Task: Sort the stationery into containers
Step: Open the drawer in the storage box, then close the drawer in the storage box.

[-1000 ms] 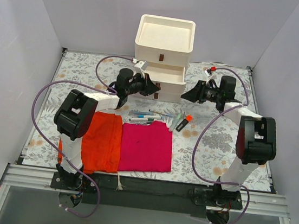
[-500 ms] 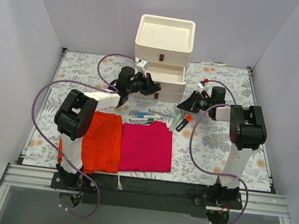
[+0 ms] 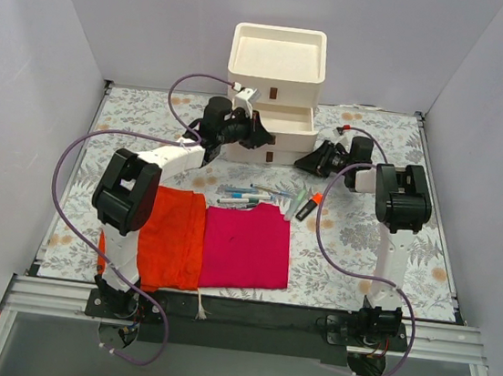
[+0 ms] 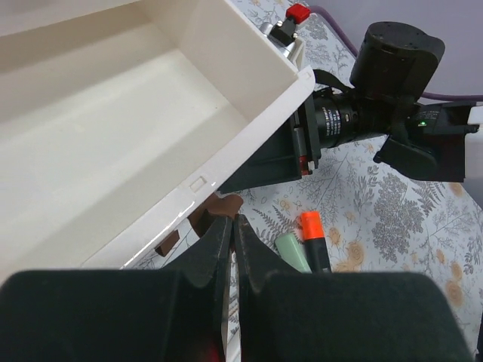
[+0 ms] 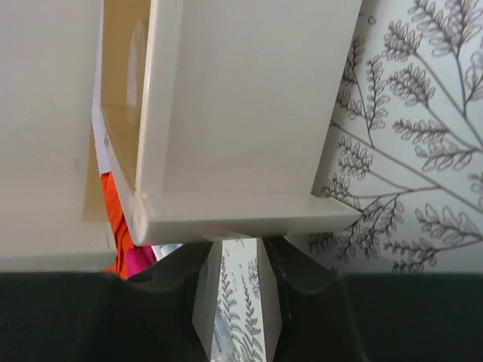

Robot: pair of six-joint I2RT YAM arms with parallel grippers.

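Cream drawer unit's (image 3: pixel 274 86) middle drawer (image 3: pixel 290 133) stands open; pens (image 3: pixel 241 196) and orange-capped highlighter (image 3: pixel 309 206) lie before it.

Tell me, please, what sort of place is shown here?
Probably a robot test cell, not a home: plain pale walls enclose a floral-covered table, a black-and-white left arm and right arm are mounted on a silvery metal rail, and a cream-white plastic three-drawer unit stands beside loose pens.

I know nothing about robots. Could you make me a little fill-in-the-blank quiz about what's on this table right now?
1. The open drawer is ___ inside.
2. The black highlighter on the table has an ___ cap.
3. The left gripper is shut on the drawer's ___ pull tab.

Missing words: empty; orange; brown.
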